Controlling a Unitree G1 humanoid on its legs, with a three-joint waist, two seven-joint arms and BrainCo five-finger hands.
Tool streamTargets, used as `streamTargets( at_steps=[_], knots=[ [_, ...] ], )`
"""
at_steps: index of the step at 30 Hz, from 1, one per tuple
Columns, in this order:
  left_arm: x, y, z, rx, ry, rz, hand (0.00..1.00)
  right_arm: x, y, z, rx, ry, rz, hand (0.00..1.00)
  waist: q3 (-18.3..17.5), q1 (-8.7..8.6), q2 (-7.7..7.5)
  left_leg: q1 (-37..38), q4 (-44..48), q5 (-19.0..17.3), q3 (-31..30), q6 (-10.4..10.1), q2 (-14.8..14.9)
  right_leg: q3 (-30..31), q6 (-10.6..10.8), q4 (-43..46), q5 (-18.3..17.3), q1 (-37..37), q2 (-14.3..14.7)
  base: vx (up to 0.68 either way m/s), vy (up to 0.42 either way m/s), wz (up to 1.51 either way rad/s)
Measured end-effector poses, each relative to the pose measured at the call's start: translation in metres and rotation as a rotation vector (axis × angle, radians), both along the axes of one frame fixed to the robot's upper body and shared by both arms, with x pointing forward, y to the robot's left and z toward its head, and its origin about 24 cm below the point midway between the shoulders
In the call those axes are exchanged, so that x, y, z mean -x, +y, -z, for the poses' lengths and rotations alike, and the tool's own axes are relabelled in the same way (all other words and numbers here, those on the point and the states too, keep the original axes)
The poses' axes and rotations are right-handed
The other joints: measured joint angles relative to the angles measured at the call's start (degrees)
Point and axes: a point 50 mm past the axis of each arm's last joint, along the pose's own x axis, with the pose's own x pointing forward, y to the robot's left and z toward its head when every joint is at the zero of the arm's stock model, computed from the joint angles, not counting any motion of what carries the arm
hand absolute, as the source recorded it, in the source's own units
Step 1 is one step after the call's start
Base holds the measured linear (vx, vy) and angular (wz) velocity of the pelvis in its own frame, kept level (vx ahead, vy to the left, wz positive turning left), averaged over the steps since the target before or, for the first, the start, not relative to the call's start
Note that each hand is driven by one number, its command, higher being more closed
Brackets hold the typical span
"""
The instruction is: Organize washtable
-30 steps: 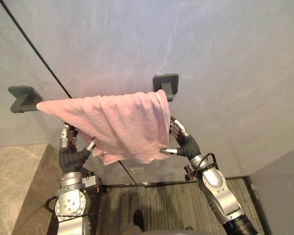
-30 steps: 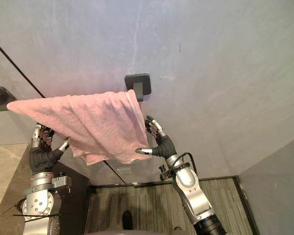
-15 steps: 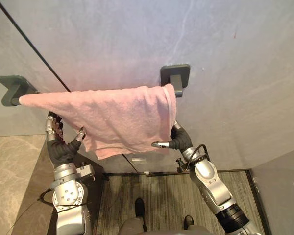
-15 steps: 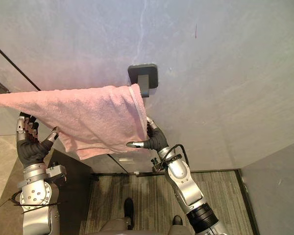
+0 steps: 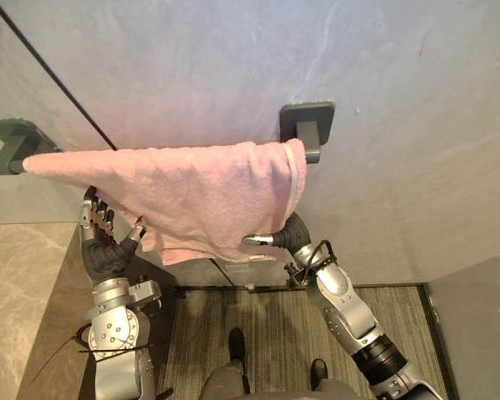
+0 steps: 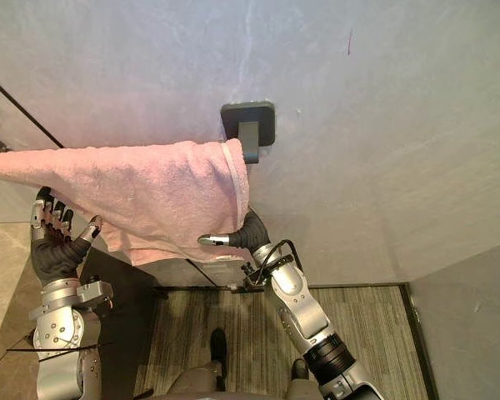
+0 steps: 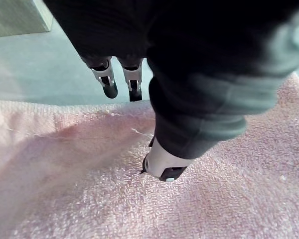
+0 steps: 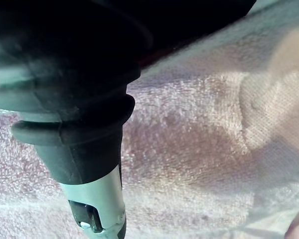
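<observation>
Okay, so my left hand [image 5: 107,254] sits at about 8 o'clock in the head view, raised toward the pink towel [image 5: 200,192]. It's spread open: fingers [image 7: 107,82] straight and reaching up past the towel's lower edge, thumb tip touching the terry. Nothing's pinched as far as I can see. My right hand [image 5: 290,236] is near the centre, tucked in behind the towel's right end. Honestly, I can't tell whether it's got hold of anything back there.

The towel hangs over the rail between two dark wall mounts, the left bracket [image 5: 8,142] at 9 o'clock and the right bracket [image 5: 307,125] at 1 o'clock. It's lopsided: drawn thin toward the left bracket and hanging deeper toward the right, with its side hem running down just beside the right bracket.

Handling-wise, I'd guess it's light, soft and totally floppy, so pushing on it will only make it fold and bunch. Terry grips fine against fingertips, but it probably slides easily along a smooth rail. A hard tug on one end could drag the whole thing off. My call would be to pinch the lower hem near each corner, one hand per end, and ease it sideways until both halves hang level.

Past all that there's the grey wall [image 5: 192,58], plus a beige stone counter [image 5: 17,292] at 8 o'clock of my left hand.
</observation>
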Motion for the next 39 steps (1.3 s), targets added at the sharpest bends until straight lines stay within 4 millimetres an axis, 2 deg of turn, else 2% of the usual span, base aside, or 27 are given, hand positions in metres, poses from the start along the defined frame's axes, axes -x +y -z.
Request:
streamTargets(
  at_steps=[3,4,5,12,23,30,31,32,37,39],
  knots=[
    [0.000,0.001,0.001,0.000,0.007,-0.003,0.00,-0.001,0.000,0.000,0.001,-0.002,-0.001,0.00,0.12,0.07,-0.19,0.01,0.00,0.00,-0.01,0.00,0.00,-0.02,0.00,0.02,0.02,-0.01,-0.03,0.00,0.000,0.00],
    [0.000,0.003,-0.001,-0.021,0.007,0.000,0.00,-0.005,0.002,-0.006,0.003,-0.023,-0.007,0.00,0.49,0.09,-0.79,0.00,0.00,0.01,0.07,0.00,0.00,0.12,-0.02,-0.01,0.07,-0.09,-0.04,0.00,0.000,0.00],
    [0.000,0.004,-0.001,-0.022,0.007,-0.002,1.00,-0.005,0.002,-0.006,0.002,-0.024,-0.007,1.00,0.49,0.10,-0.79,0.00,0.00,0.01,0.07,0.00,0.02,0.12,-0.02,0.00,0.07,-0.09,-0.04,0.00,0.000,0.00],
    [-0.002,0.005,0.007,-0.009,0.040,0.021,1.00,-0.005,0.003,-0.008,-0.011,-0.025,-0.003,1.00,0.49,0.08,-0.79,-0.50,-0.01,0.01,0.37,0.00,0.12,0.51,-0.05,-0.04,0.28,-1.15,0.00,-0.01,0.000,-0.02],
    [-0.005,0.005,0.008,-0.008,0.034,0.023,1.00,-0.005,0.006,-0.010,-0.047,-0.027,0.004,1.00,0.51,0.05,-0.84,-1.60,0.01,0.01,0.53,0.01,0.10,0.66,-0.01,-0.11,0.44,-1.98,-0.03,0.00,0.000,0.00],
    [-0.007,0.002,0.010,-0.003,0.032,0.037,1.00,-0.003,0.009,-0.011,-0.073,-0.030,0.006,1.00,0.85,0.06,-1.38,-1.60,-0.01,0.00,0.54,0.00,0.10,0.66,-0.01,-0.18,0.44,-2.24,-0.06,0.00,0.000,0.00],
    [-0.008,0.000,0.021,0.013,0.077,0.050,1.00,0.000,0.014,-0.011,-0.085,-0.030,-0.008,1.00,1.30,0.03,-2.10,-1.62,0.00,-0.01,0.75,-0.01,0.10,0.72,0.00,-0.41,0.45,-2.23,-0.07,0.00,0.000,0.00],
    [-0.008,-0.002,0.023,0.016,0.086,0.060,1.00,0.000,0.014,-0.011,-0.084,-0.031,-0.010,1.00,1.31,0.03,-2.27,-1.66,0.01,-0.01,0.78,-0.01,0.08,0.71,0.02,-0.48,0.46,-2.22,-0.09,0.00,0.000,0.00],
    [-0.009,-0.005,0.028,0.024,0.108,0.075,1.00,0.003,0.017,-0.008,-0.091,-0.021,-0.018,1.00,1.32,0.04,-2.35,-1.67,0.01,-0.01,0.90,-0.01,0.09,0.75,0.07,-0.92,0.65,-2.07,-0.10,0.00,0.000,0.00],
    [-0.010,-0.006,0.040,0.043,0.155,0.091,1.00,0.008,0.023,-0.007,-0.115,-0.023,-0.035,1.00,1.36,0.01,-2.48,-2.48,0.00,-0.02,1.71,-0.01,0.05,1.24,0.19,-1.00,0.98,-3.15,-0.07,0.01,-0.015,-0.08]
  ],
)
